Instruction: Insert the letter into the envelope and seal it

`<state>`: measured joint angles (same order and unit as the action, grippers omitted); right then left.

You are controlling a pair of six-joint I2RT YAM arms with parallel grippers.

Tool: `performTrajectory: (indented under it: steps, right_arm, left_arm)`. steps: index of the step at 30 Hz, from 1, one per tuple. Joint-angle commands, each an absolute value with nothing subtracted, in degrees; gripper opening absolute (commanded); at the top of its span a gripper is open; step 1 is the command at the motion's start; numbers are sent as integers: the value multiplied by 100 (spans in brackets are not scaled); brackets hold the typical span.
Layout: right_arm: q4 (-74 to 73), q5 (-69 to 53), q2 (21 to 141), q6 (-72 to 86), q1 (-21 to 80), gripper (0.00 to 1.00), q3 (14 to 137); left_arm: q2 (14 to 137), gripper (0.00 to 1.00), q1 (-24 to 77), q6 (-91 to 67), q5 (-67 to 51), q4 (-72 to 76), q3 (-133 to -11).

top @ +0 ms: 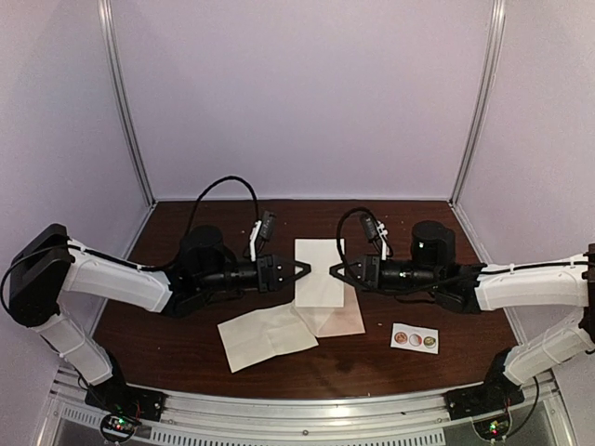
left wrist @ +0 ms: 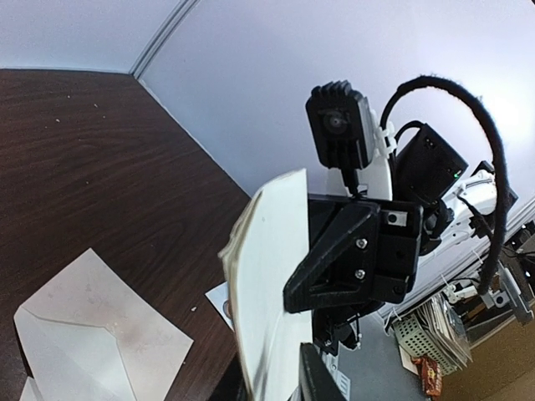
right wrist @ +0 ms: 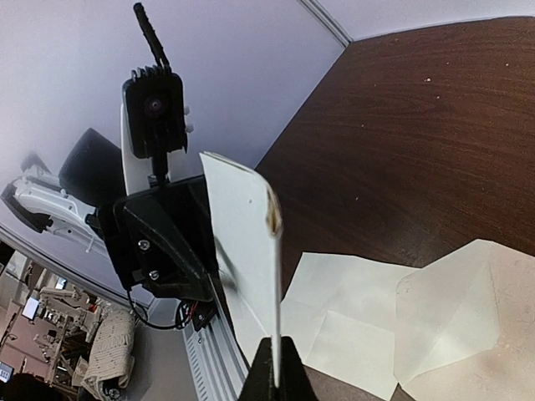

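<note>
A white folded letter (top: 319, 269) hangs upright above the table between my two grippers. The right gripper (top: 335, 271) is shut on its right edge; in the right wrist view its fingertips (right wrist: 276, 372) pinch the thin edge of the letter (right wrist: 238, 234). The left gripper (top: 305, 269) is at the opposite edge. In the left wrist view the letter (left wrist: 267, 276) stands between that gripper's fingers, and how tightly they hold it does not show. The pale tan envelope (top: 339, 321) lies flat on the table below, flap open.
A larger creased whitish sheet (top: 265, 334) lies on the table left of the envelope and partly overlaps it. A small white strip with three round stickers (top: 415, 339) sits to the right. Pale walls and metal posts enclose the dark wooden table (top: 186, 353).
</note>
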<state>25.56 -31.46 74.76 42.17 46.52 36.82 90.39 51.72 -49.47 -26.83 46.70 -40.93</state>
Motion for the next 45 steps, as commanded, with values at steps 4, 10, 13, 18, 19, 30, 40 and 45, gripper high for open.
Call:
performTrajectory:
  steps: [4, 10, 13, 18, 19, 30, 40, 45]
  right_arm:
    - [2663, -2965, 7368, 4127, 4676, 0, 3783]
    - [2415, -2822, 7300, 4003, 4676, 0, 3823]
    - [2226, -2656, 7299, 3928, 4684, 0, 3863]
    - [1554, -1923, 7435, 3815, 4860, 0, 4172]
    - [1468, -1764, 7477, 3827, 4917, 0, 4237]
    - [1195, -1020, 8204, 4034, 5469, 0, 4908]
    - [788, -433, 7894, 4063, 5358, 25, 4609]
    - [826, -582, 7677, 4102, 5093, 45, 4172]
  left_arm:
    - [8889, 22, 5263, -4764, -2632, 4440, -4208]
    - [8854, 5, 5286, -4749, -2476, 4355, -4197]
    - [8863, 0, 5320, -4646, -2313, 4071, -4312]
    - [8857, 0, 5493, -4515, -1587, 3225, -4635]
    - [8855, 0, 5517, -4549, -1415, 3100, -4677]
    - [8934, 0, 5668, -4693, -887, 2732, -4847]
    - [8937, 0, 5669, -5407, -91, 1551, -4894]
    - [9225, 0, 5669, -5754, -90, 1272, -5004]
